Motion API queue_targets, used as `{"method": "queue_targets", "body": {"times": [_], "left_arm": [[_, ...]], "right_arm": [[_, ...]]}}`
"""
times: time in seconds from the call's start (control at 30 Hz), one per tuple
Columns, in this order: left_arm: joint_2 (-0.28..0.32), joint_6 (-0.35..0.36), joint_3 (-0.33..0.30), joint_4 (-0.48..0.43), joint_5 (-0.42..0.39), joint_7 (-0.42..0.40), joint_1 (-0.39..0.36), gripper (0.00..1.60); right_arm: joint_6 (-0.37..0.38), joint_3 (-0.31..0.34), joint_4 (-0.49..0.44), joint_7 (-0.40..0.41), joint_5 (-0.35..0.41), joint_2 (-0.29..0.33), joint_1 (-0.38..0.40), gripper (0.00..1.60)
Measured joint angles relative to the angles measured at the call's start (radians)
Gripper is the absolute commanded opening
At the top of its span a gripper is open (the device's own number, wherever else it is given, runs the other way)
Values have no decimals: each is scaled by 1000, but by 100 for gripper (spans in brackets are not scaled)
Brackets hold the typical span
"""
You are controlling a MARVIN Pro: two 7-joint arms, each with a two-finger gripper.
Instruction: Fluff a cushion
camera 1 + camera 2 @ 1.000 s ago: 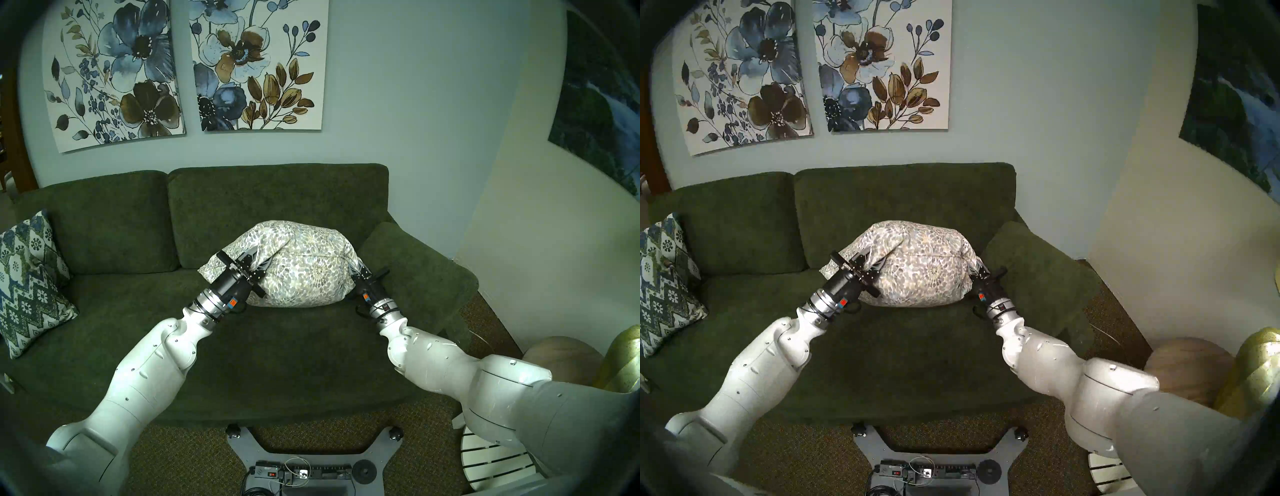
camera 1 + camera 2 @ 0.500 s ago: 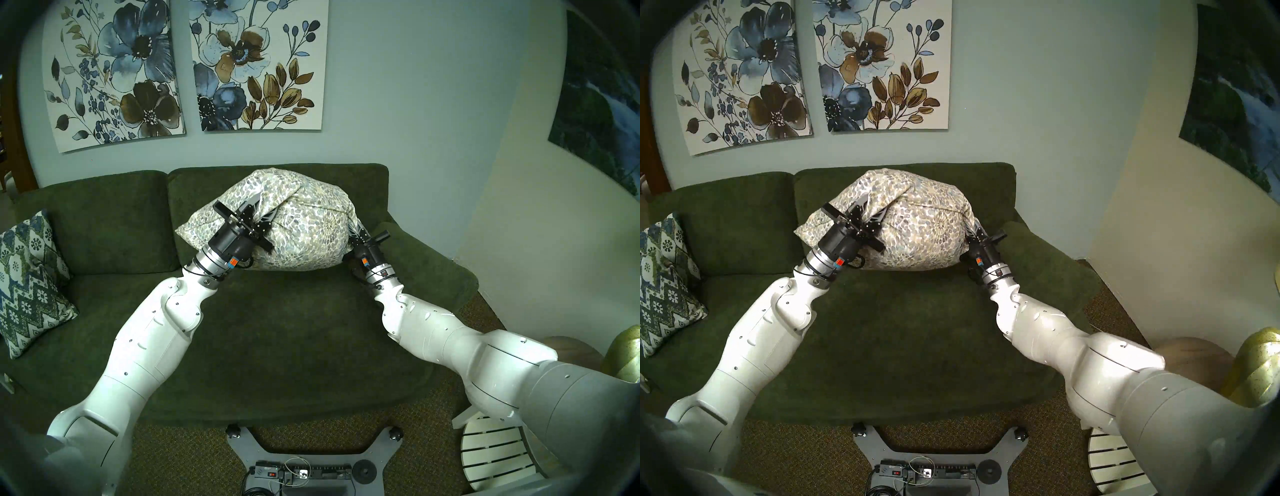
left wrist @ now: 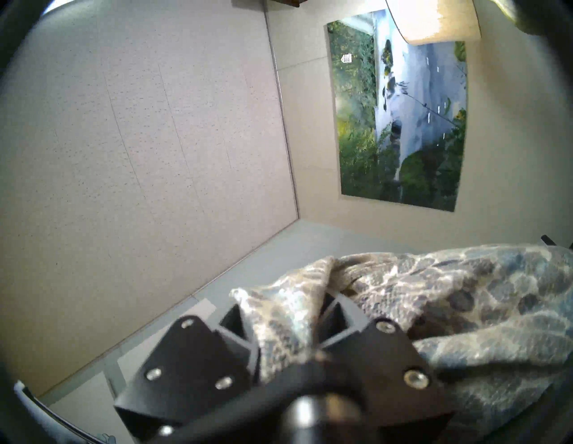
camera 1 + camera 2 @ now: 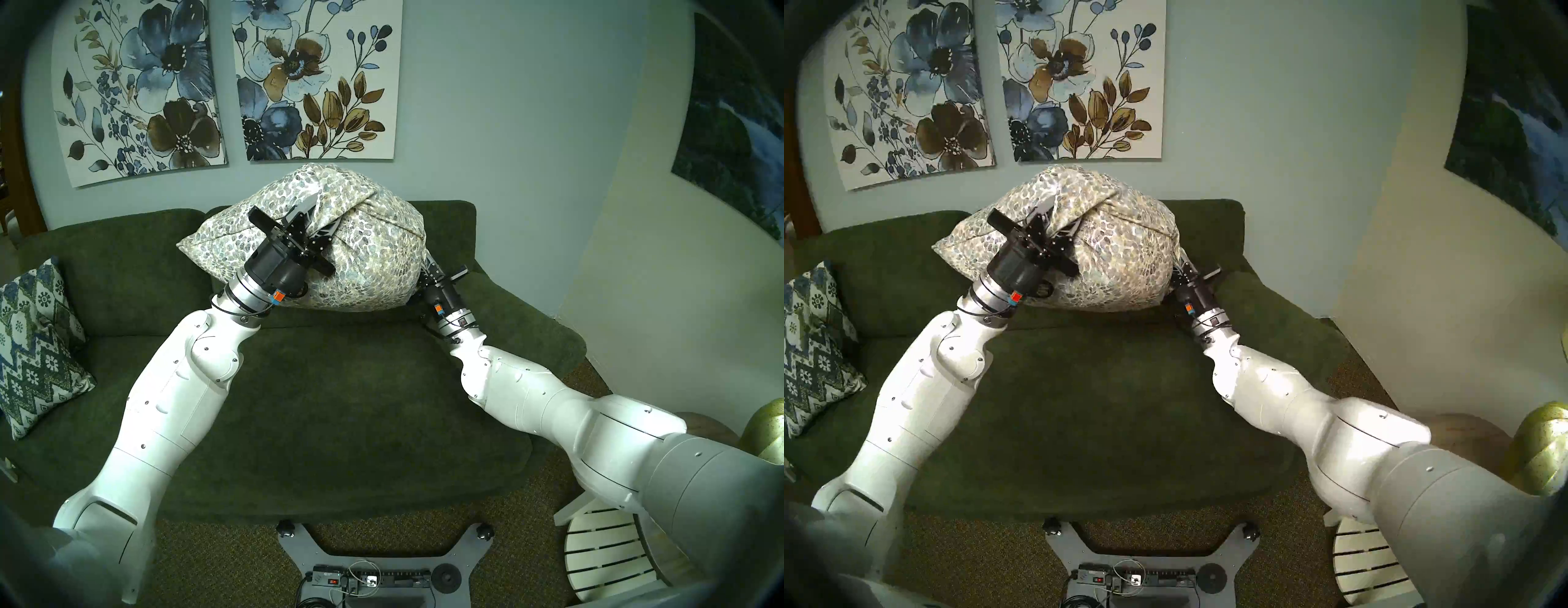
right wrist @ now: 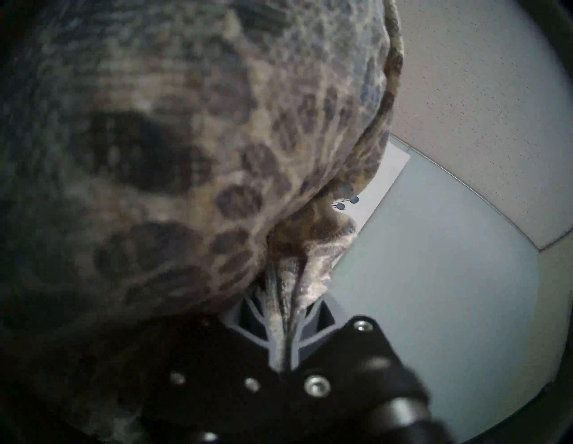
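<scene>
The cushion (image 4: 365, 250) (image 4: 1119, 254), cream with grey-blue and tan pebble petals, hangs in the air above the dark green sofa (image 4: 339, 403), in front of its backrest. My left gripper (image 4: 316, 218) (image 4: 1059, 223) is shut on a fold of fabric at the cushion's upper left. In the left wrist view the cushion (image 3: 465, 294) bunches between the fingers (image 3: 338, 313). My right gripper (image 4: 428, 263) (image 4: 1183, 265) is shut on the cushion's right corner. The right wrist view shows the cushion (image 5: 186, 139) close up, its corner pinched between the fingers (image 5: 263, 328).
A blue-green zigzag pillow (image 4: 38, 344) leans at the sofa's left end. The sofa's right armrest (image 4: 509, 322) lies under my right arm. Two flower canvases (image 4: 229, 85) hang just behind the cushion. A white slatted stool (image 4: 606, 560), a round wooden table and a gold vase (image 4: 768, 429) stand at right.
Both arms have lifted the cushion from the sofa seat up to backrest height and slightly left, with both grips unchanged.
</scene>
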Motion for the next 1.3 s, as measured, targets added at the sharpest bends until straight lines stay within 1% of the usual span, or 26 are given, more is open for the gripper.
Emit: {"method": "queue_targets", "body": {"times": [0.1,0.17,0.33,0.37,0.63,0.93,1.1,1.3], "left_arm": [[11,-3,4,29,13,0,26,0],[20,-3,21,81,26,-3,56,0],[29,6,58,183,47,-19,119,0],[31,11,69,215,52,-25,139,0],[32,23,136,374,78,-49,253,0],[30,22,185,541,106,-61,366,0],[25,22,193,609,116,-60,399,0],[6,21,201,667,117,-58,413,0]], "right_arm": [[2,-32,17,0,-13,14,-26,0],[9,-64,53,6,-20,24,-59,0],[30,-115,124,29,-27,44,-123,0],[37,-130,144,38,-29,47,-143,0],[66,-188,219,85,-36,42,-255,0],[87,-219,274,126,-36,18,-350,0],[88,-224,295,142,-29,9,-383,0],[85,-227,315,156,-13,4,-413,0]]}}
